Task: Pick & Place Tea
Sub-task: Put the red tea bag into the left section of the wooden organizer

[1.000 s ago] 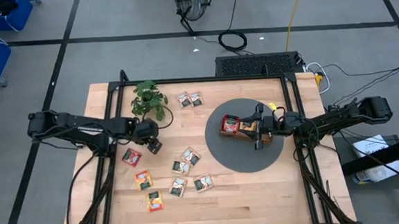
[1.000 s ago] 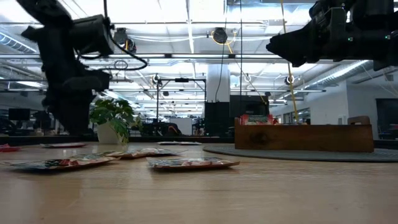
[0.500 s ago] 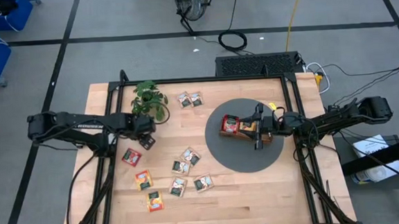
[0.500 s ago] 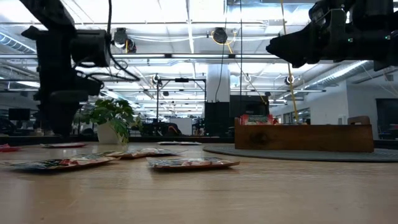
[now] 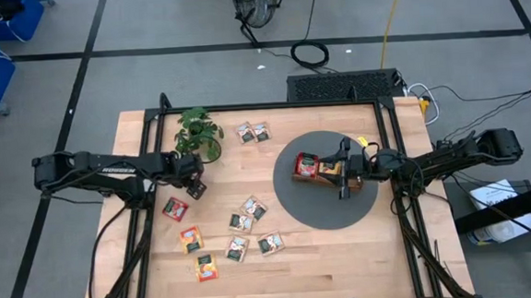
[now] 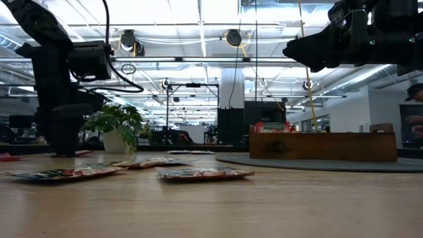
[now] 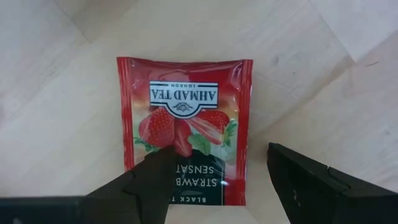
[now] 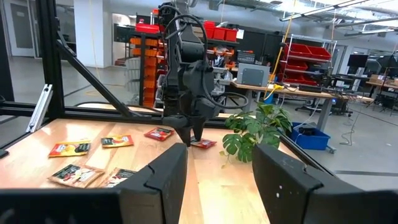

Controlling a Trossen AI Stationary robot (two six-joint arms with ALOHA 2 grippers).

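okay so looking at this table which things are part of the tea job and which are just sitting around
Part of the job:
- tea sachets scattered on the wood
- red strawberry sachet under the left gripper, fingers open
- wooden tray on the round grey mat

Just lying about:
- potted plant

A grey floor (image 5: 196, 70) crossed by dark lines surrounds the table, with a coiled black cable (image 5: 309, 53) on the far side. Long ceiling lights (image 6: 198, 13) shine overhead, and shelves with red bins (image 8: 308, 53) stand at the far right
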